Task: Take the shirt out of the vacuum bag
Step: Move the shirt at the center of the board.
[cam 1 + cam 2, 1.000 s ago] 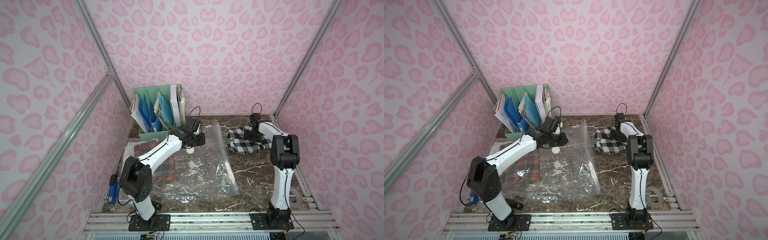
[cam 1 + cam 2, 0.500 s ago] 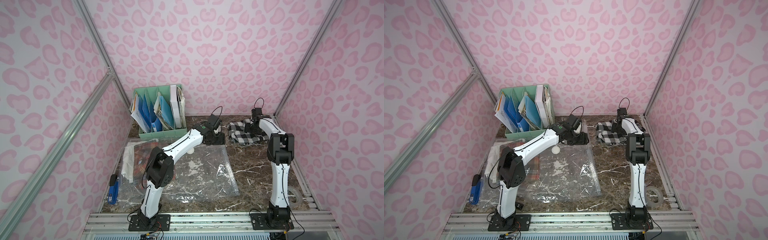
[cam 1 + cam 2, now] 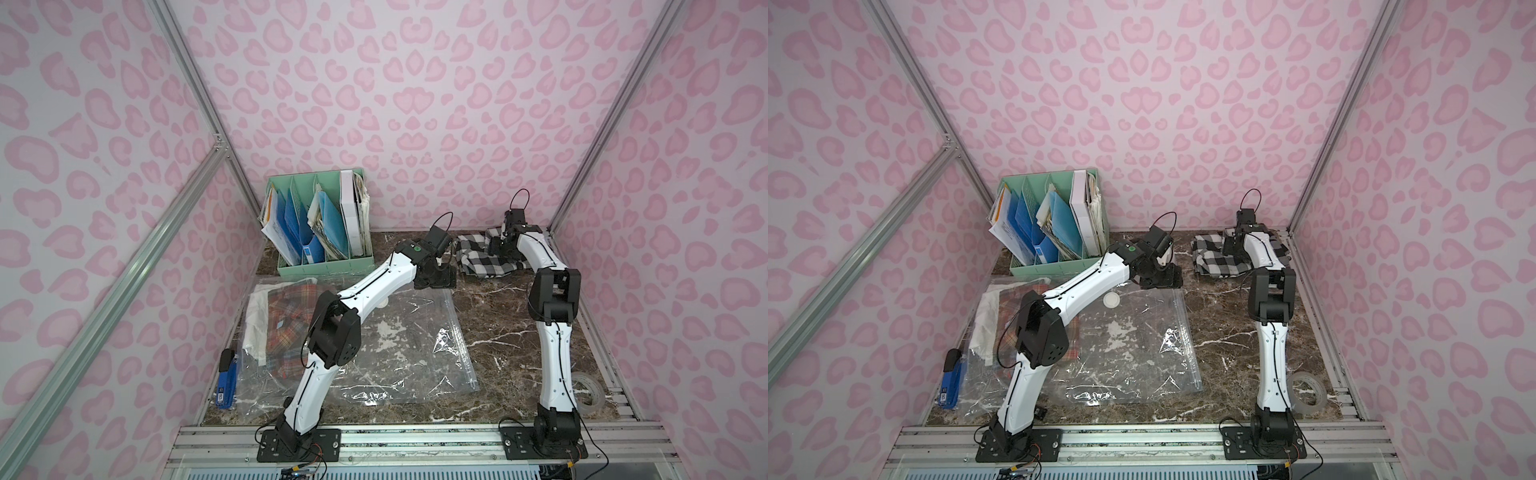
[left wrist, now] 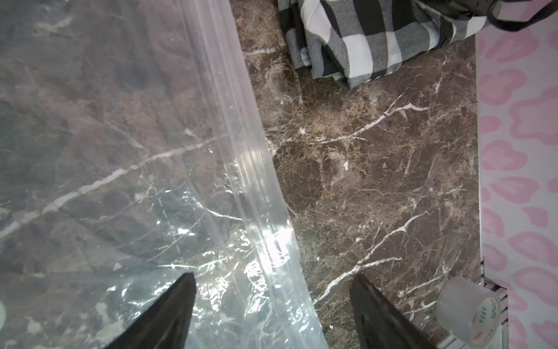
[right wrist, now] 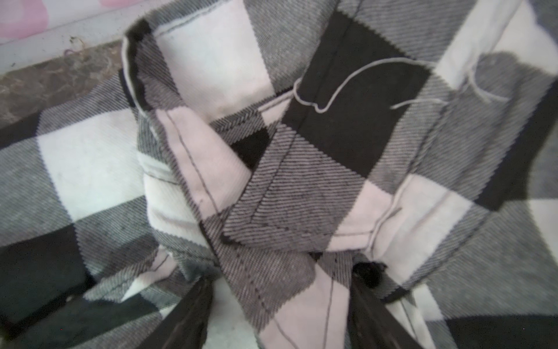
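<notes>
Left jaws: wide apart, nothing between them, hanging above the table.
Left gripper (image 4: 273,275): poised over the zip-seal strip (image 4: 250,151), one fingertip above clear plastic, the other above bare marble; seen in a top view (image 3: 436,278) at the bag's far right corner.
Right jaws: standing wide, sunk into cloth, with a loose fold lying between the fingers.
Right gripper (image 5: 280,275): pointed down into the black-and-white checked shirt (image 5: 332,136), at the back of the table in a top view (image 3: 496,247).
Shirt: out of the bag, crumpled on the marble at the back right by the wall, in both top views (image 3: 482,262) (image 3: 1217,262); a strip of bare table between it and the bag.
Vacuum bag (image 3: 407,345): flat and crinkled mid-table, marble veins showing through, no cloth inside it; zip-seal strip along its right edge.
Valve disc (image 3: 1112,300): round, white, near the bag's far edge beside the left forearm.
Marble table (image 4: 377,181): dark brown with white veins.
Tape roll (image 4: 466,311): clear, at the table's front right edge.
Second clear bag (image 3: 286,316): to the left, red plaid and white cloth in or under it, cannot tell which.
Blue stapler (image 3: 227,382): front left by the wall.
Mint file organiser (image 3: 328,232): back left, filled with folders and papers.
</notes>
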